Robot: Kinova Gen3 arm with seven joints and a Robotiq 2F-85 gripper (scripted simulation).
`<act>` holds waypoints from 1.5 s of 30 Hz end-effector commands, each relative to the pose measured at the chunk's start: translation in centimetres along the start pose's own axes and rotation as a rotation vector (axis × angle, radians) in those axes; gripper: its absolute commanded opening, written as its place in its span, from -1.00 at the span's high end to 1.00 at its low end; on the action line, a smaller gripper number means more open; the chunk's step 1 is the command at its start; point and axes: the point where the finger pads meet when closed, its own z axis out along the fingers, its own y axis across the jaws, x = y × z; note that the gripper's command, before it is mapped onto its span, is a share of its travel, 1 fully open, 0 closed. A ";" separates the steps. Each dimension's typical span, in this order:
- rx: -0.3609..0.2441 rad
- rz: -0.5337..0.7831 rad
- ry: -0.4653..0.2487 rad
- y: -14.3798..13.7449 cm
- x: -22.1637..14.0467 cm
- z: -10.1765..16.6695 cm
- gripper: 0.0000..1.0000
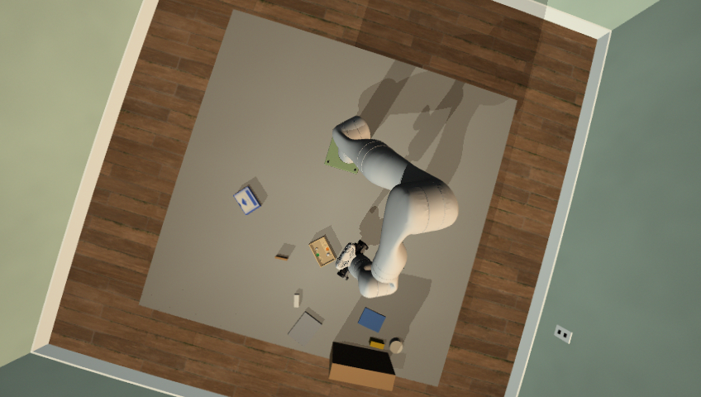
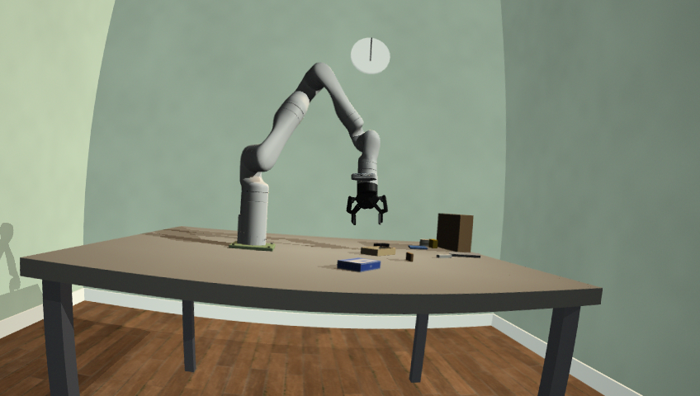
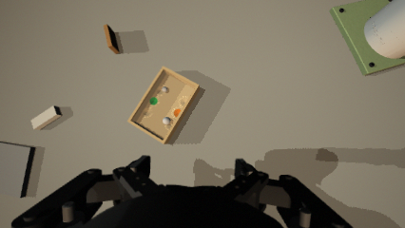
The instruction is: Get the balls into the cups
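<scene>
The wooden puzzle (image 3: 164,104) lies flat on the table, a shallow tan tray with a rim. Inside it I see a green cup (image 3: 153,101), an orange cup (image 3: 177,112), a larger white ball beside the orange cup, and a smaller white ball near the far end. The puzzle also shows in the overhead view (image 1: 322,251) and the side view (image 2: 377,251). My gripper (image 2: 366,219) hangs open and empty well above the table, just beside the puzzle; its fingers fill the bottom of the wrist view (image 3: 190,182).
Near the puzzle lie a small brown block (image 3: 111,39), a cream block (image 3: 46,117) and a grey flat slab (image 3: 15,168). A blue-white box (image 1: 246,200), a blue pad (image 1: 371,319) and a tall dark box (image 1: 361,366) stand further off. The arm base plate (image 3: 368,35) is at upper right.
</scene>
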 end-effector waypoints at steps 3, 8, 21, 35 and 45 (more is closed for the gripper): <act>-0.003 0.017 -0.001 -0.4 0.5 0.1 -1.00; -0.018 0.052 -0.014 -0.8 1.1 0.4 -1.00; -0.032 0.087 -0.027 -1.2 1.6 0.6 -1.00; -0.056 0.152 -0.051 -1.9 2.6 1.1 -1.00; -0.066 0.183 -0.063 -2.2 3.1 1.3 -1.00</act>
